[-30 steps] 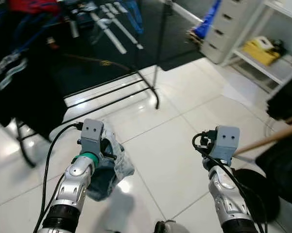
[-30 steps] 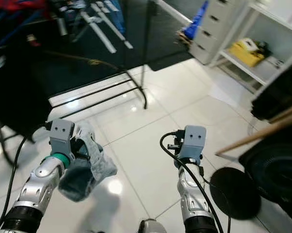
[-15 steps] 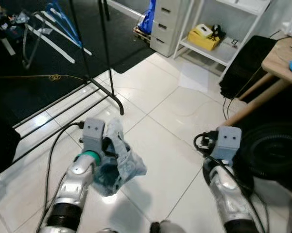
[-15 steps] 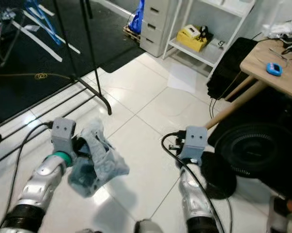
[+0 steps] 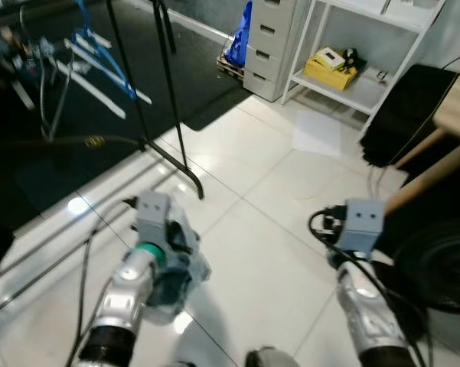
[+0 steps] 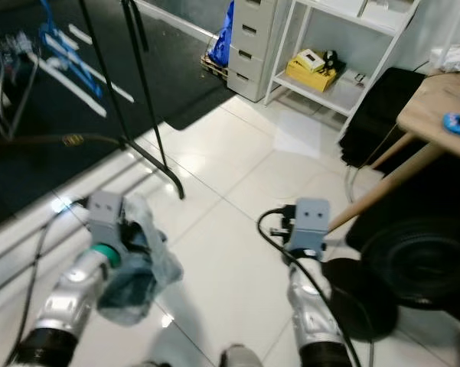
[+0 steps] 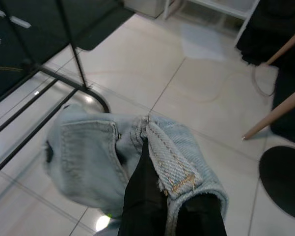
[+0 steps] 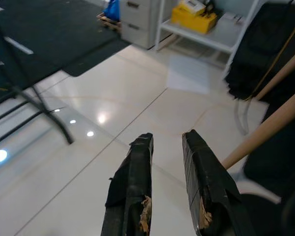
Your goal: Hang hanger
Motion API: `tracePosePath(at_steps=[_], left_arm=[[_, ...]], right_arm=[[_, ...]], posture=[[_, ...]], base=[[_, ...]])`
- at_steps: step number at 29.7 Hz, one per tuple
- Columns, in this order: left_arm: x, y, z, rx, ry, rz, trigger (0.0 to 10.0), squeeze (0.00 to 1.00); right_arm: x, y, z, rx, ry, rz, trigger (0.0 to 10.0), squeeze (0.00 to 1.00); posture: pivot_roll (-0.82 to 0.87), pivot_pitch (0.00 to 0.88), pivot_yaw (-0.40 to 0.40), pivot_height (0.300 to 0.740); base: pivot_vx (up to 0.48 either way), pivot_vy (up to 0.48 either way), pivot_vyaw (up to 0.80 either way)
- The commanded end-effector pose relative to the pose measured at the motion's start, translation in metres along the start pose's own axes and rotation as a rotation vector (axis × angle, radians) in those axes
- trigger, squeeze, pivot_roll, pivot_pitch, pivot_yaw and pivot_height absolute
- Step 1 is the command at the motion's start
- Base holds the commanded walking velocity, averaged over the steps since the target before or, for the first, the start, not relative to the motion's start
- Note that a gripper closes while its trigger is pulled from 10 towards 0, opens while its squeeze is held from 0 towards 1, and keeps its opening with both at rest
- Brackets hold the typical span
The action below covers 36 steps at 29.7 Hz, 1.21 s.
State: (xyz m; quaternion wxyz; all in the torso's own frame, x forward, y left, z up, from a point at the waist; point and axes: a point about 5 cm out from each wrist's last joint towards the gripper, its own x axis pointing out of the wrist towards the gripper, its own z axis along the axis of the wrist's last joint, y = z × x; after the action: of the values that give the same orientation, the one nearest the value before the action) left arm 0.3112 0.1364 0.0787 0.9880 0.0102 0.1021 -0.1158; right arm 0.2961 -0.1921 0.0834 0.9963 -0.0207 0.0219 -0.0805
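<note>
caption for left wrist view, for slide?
Left gripper shut on a denim garment, carried over white tile floor beside a black rack base.

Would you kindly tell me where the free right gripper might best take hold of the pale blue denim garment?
Probably the stitched hem edge of the pale blue denim garment, approached from the right: it is bunched around the left gripper, and that seam stands proud. The right gripper holds nothing.
</note>
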Motion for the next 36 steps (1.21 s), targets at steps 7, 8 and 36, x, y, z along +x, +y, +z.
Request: tracePosePath(at_steps=[7,8,36], left_arm=[[-0.002,0.008,0.001,0.003,-0.007,0.02,10.0,0.0],[-0.002,0.008,0.001,0.003,-0.007,0.02,10.0,0.0],[-0.003,0.012,0.0,0.001,-0.003,0.036,10.0,0.0]], right_arm=[[-0.003,0.004,-0.005,-0.055,0.017,0.03,10.0,0.0],[-0.003,0.004,-0.005,-0.055,0.017,0.03,10.0,0.0],[-0.003,0.018,-0.008,-0.098,0.044,0.124,10.0,0.0]], posture=[[-0.05,0.072,0.014,0.74],[-0.05,0.072,0.014,0.74],[-0.05,0.075,0.007,0.74]], base=[[0.344,0.0,0.0],[0.345,0.0,0.0],[0.341,0.0,0.71]])
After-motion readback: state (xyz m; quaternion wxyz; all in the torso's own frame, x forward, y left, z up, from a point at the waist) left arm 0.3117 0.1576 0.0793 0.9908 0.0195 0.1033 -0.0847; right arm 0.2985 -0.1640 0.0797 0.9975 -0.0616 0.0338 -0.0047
